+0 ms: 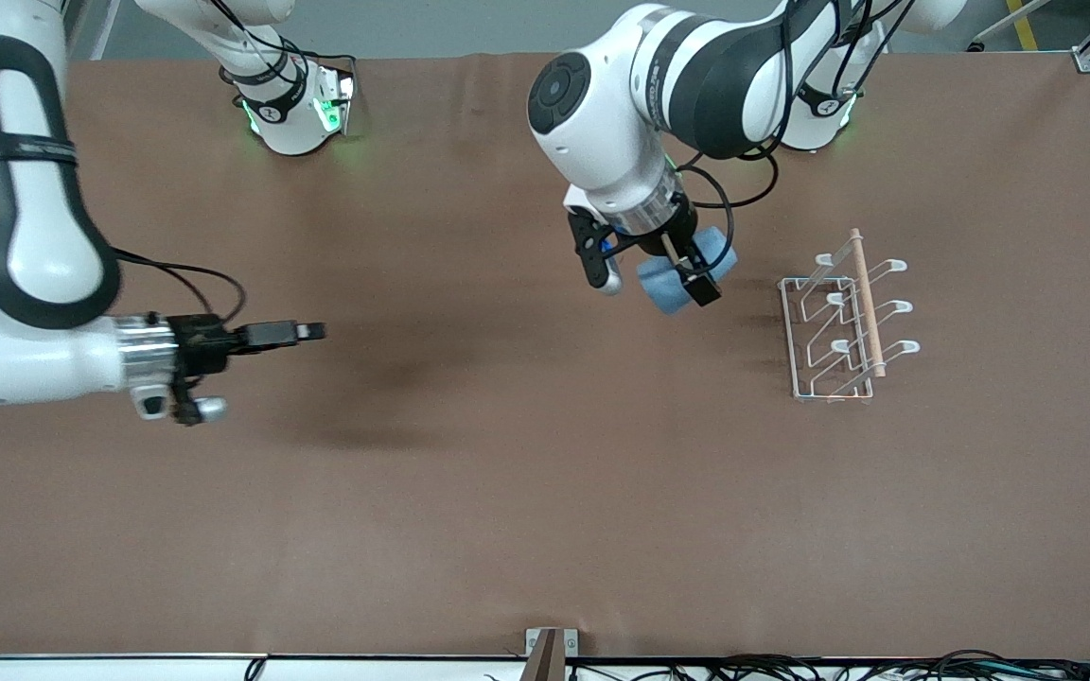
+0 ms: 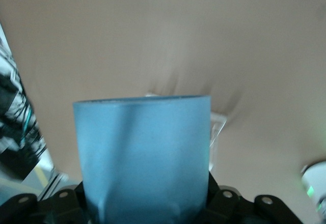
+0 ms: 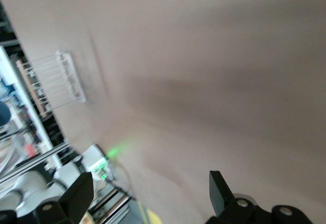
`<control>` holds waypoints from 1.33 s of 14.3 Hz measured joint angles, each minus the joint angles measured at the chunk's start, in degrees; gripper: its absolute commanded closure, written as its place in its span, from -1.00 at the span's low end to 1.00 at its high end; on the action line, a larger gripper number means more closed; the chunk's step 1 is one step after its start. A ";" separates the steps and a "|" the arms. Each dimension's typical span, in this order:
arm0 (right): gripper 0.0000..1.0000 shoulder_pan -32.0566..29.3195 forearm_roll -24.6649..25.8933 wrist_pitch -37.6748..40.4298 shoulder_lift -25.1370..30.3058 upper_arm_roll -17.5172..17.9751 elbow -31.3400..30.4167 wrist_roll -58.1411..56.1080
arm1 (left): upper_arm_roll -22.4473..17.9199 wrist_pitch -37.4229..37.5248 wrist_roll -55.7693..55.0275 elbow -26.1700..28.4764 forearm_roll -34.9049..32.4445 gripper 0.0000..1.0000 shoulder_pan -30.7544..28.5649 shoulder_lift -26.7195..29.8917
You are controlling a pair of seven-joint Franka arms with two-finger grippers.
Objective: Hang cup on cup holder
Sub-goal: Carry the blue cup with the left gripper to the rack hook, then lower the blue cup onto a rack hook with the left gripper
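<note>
My left gripper is shut on the light-blue cup and holds it on its side in the air over the brown table, beside the cup holder. The cup fills the lower middle of the left wrist view, its rim pointing away from the gripper. The white wire cup holder, with looped prongs and a wooden dowel handle on top, stands on the table toward the left arm's end. It also shows in the right wrist view. My right gripper is open and empty, held tilted above the table toward the right arm's end.
The brown table cloth covers the whole table. The two arm bases stand along the edge farthest from the front camera. Cables and a small bracket lie at the nearest edge.
</note>
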State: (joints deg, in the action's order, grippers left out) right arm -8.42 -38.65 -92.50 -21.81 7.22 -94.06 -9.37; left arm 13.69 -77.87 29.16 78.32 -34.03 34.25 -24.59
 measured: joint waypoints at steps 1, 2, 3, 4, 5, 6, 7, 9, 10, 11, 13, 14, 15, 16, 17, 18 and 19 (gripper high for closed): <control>-1.00 -1.71 1.61 -0.05 1.22 -0.12 0.70 0.00 | -0.07 0.63 2.21 1.66 -2.58 0.58 -0.63 -0.17; -1.00 -2.95 2.45 -0.05 2.29 -0.18 2.14 0.05 | -0.09 0.78 3.86 3.53 -5.17 0.58 -1.43 -0.42; -1.00 -3.52 3.87 -0.02 3.26 -0.23 3.97 0.91 | -0.14 0.83 4.90 5.51 -7.81 0.58 -2.40 -0.73; -1.00 -3.53 6.82 0.03 4.13 -0.08 5.93 3.43 | -0.17 0.86 5.42 7.46 -10.34 0.58 -3.46 -1.03; -1.00 -3.26 10.93 0.24 4.92 0.50 7.86 6.84 | -0.19 0.90 5.68 9.41 -12.69 0.58 -4.71 -1.31; -1.00 -2.25 15.62 0.48 5.67 1.04 9.47 9.96 | -0.21 0.89 6.06 11.29 -14.78 0.58 -6.04 -1.62; -1.00 -0.38 20.18 0.46 6.55 1.35 10.54 12.34 | -0.22 0.87 7.23 12.94 -16.74 0.55 -7.17 -1.95; -1.00 4.22 26.59 0.15 8.50 1.54 11.24 17.51 | -0.25 1.41 11.23 15.80 -20.91 0.50 -8.60 -2.68; -1.00 6.03 28.49 0.08 9.60 1.62 11.29 20.24 | -0.27 2.39 13.25 16.75 -22.70 0.48 -9.06 -3.25; -1.00 7.44 30.31 0.09 10.83 1.66 11.32 22.30 | -0.28 3.52 14.75 17.24 -24.25 0.47 -9.39 -4.04; -1.00 9.79 35.37 0.28 13.59 1.72 11.38 24.73 | -0.29 4.85 15.67 17.60 -26.29 0.48 -9.79 -5.82; -1.00 10.62 37.20 0.42 14.81 1.73 11.38 25.32 | -0.30 5.15 15.70 17.65 -26.83 0.48 -9.99 -6.51; -1.00 10.98 38.10 0.46 15.70 1.72 11.40 25.71 | -0.31 5.28 15.72 17.68 -27.50 0.47 -10.24 -7.10; -1.00 10.99 38.57 0.45 16.22 1.57 11.55 25.81 | -0.32 5.37 15.82 17.74 -28.73 0.47 -10.54 -7.74; -1.00 10.88 38.78 0.44 16.41 1.08 11.94 25.81 | -0.32 5.57 15.93 17.79 -30.32 0.47 -10.78 -8.57; -1.00 10.60 38.83 0.42 16.41 0.44 12.28 25.81 | -0.33 6.19 15.91 17.81 -31.53 0.47 -10.93 -9.57; -1.00 10.19 38.85 0.35 16.39 -0.12 12.52 25.77 | -0.34 6.72 15.64 17.81 -32.16 0.46 -11.02 -10.47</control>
State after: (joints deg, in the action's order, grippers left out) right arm 1.78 0.19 -92.15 -5.42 7.10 -81.54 16.40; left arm 13.35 -71.15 44.80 96.14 -66.19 23.24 -35.06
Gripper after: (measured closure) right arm 0.000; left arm 0.247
